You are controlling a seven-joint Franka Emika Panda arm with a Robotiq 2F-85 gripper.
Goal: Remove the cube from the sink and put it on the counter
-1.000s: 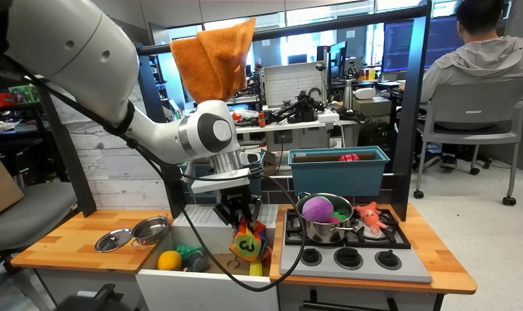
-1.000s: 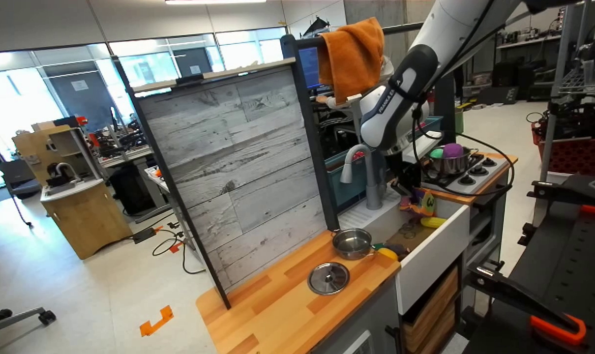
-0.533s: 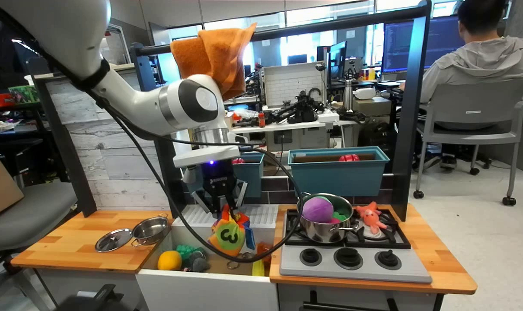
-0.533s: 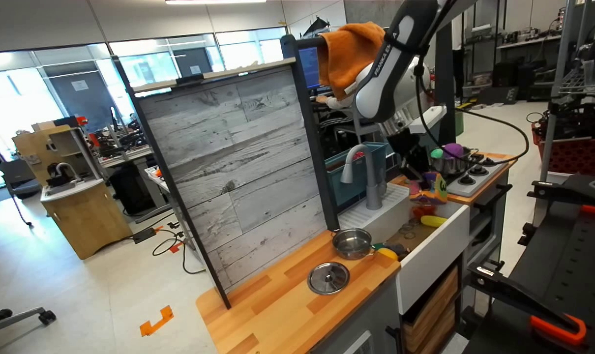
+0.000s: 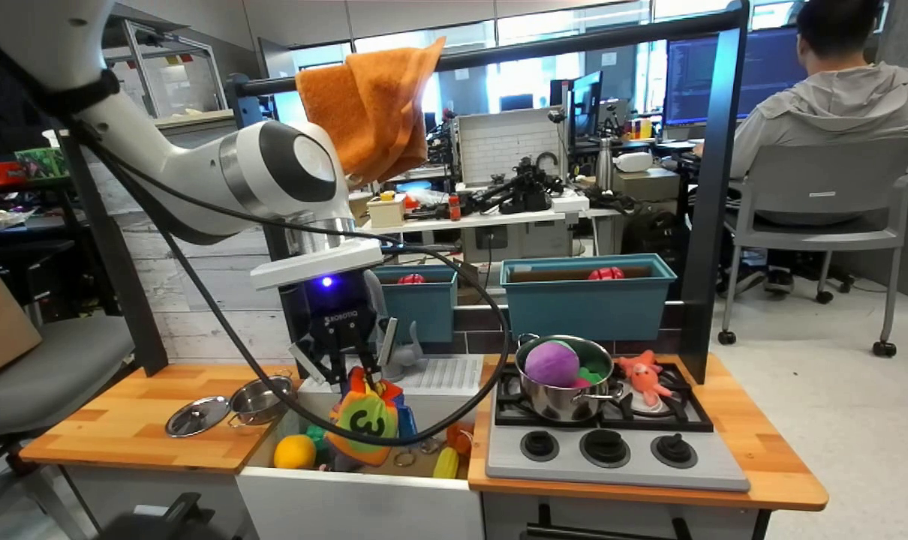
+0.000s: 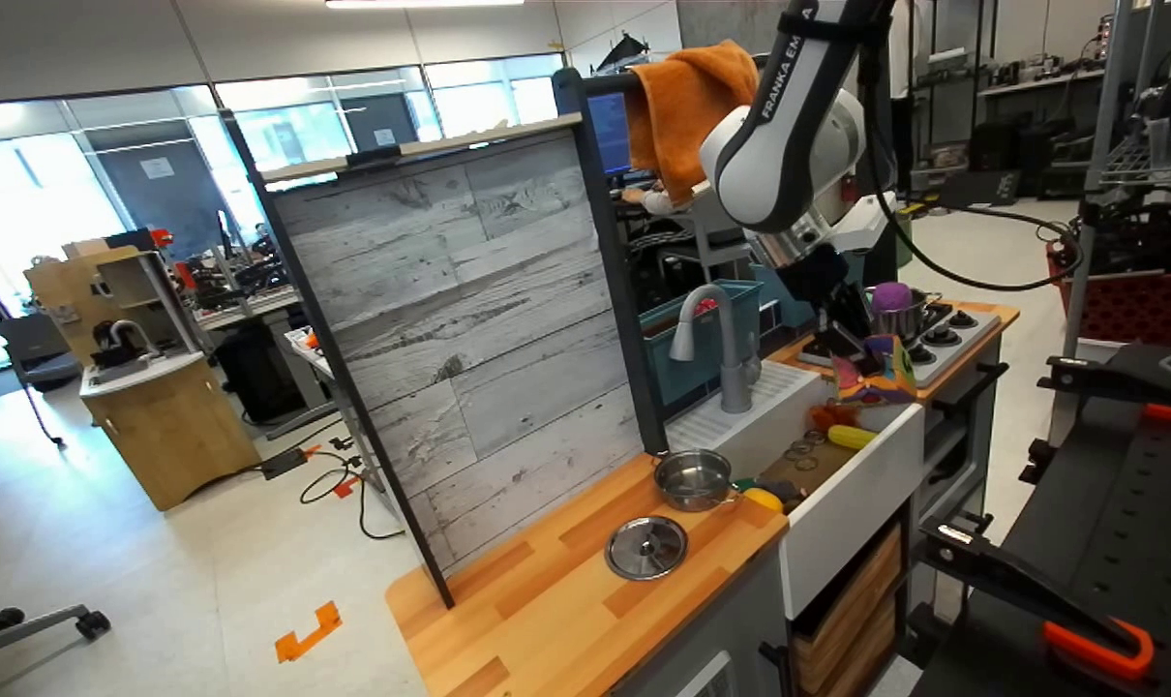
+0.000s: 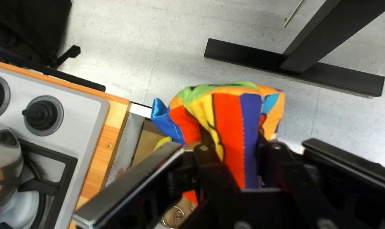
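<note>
1. the jaws pinched the top of the cloth cube (image 5: 370, 409) (patched in many bright colours).
2. the cube hung over the white sink (image 5: 360, 510).
3. a yellow ball (image 5: 295, 453) lay inside the sink, near a corner.
4. a pan (image 5: 255, 409) and a lid (image 5: 197, 417) sat side by side on the wooden desk (image 5: 124, 420).

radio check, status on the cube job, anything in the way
Gripper clamped on number-3 cloth cube. Cube hangs at the sink, not yet on counter. Lid and shallow pot there could crowd set-down.
</note>
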